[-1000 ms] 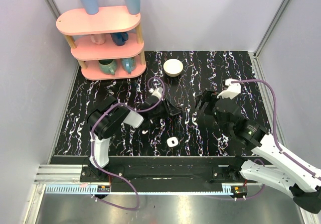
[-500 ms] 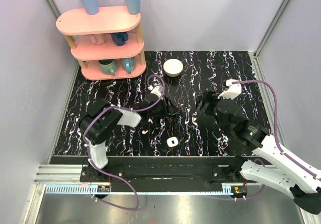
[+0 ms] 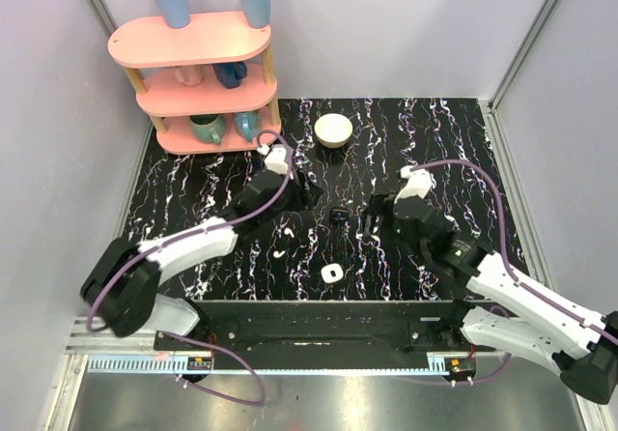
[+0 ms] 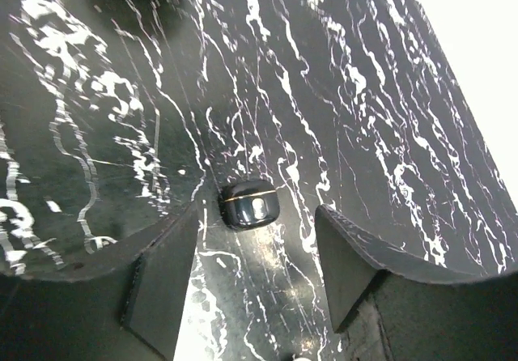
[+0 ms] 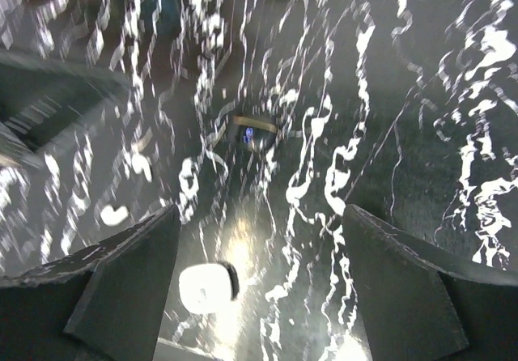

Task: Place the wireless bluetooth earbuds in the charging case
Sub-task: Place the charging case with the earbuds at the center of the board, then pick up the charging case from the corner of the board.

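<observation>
The white charging case (image 3: 331,273) lies flat near the table's front edge; the right wrist view shows it low down (image 5: 205,288), just inside my right gripper's left finger. One white earbud (image 3: 278,254) lies left of the case and shows as a comma shape (image 5: 113,214). I cannot pick a second earbud out from the marble streaks. My left gripper (image 3: 305,193) is open and holds nothing (image 4: 255,272). My right gripper (image 3: 375,220) is open over the table (image 5: 263,288), with nothing gripped.
A small black block (image 3: 340,215) sits on the table between the two grippers, just ahead of the left fingers (image 4: 249,204) and farther ahead of the right ones (image 5: 252,134). A white bowl (image 3: 333,129) stands at the back middle and a pink shelf with mugs (image 3: 198,83) at the back left.
The left arm has stretched out and its gripper has opened and drawn back toward the rear left, leaving the black block on the table. The right gripper has shifted left toward the block.
</observation>
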Available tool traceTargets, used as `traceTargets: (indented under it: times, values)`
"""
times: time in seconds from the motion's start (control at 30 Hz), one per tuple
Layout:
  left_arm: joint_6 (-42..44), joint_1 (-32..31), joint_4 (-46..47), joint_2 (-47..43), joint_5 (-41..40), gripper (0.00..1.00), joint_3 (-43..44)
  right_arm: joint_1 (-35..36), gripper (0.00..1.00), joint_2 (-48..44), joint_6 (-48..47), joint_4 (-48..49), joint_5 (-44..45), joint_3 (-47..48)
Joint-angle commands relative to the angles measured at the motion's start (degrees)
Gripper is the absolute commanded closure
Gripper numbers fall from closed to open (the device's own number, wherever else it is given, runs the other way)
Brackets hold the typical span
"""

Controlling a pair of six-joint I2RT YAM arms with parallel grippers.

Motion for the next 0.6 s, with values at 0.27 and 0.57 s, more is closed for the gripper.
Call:
traceTargets:
  times: [0.27,0.57]
  values:
    - [14.86,1.75,-4.05,-29.38,-11.82,0.17,-9.27,-0.39,0.05,12.61,-27.51,15.43,-39.3,-6.61]
    - [18.47,2.02,-7.65,-36.86,-14.46,0.13,-12.17,-0.22,0.04,23.34,-29.51,27.14,-45.92,-9.95]
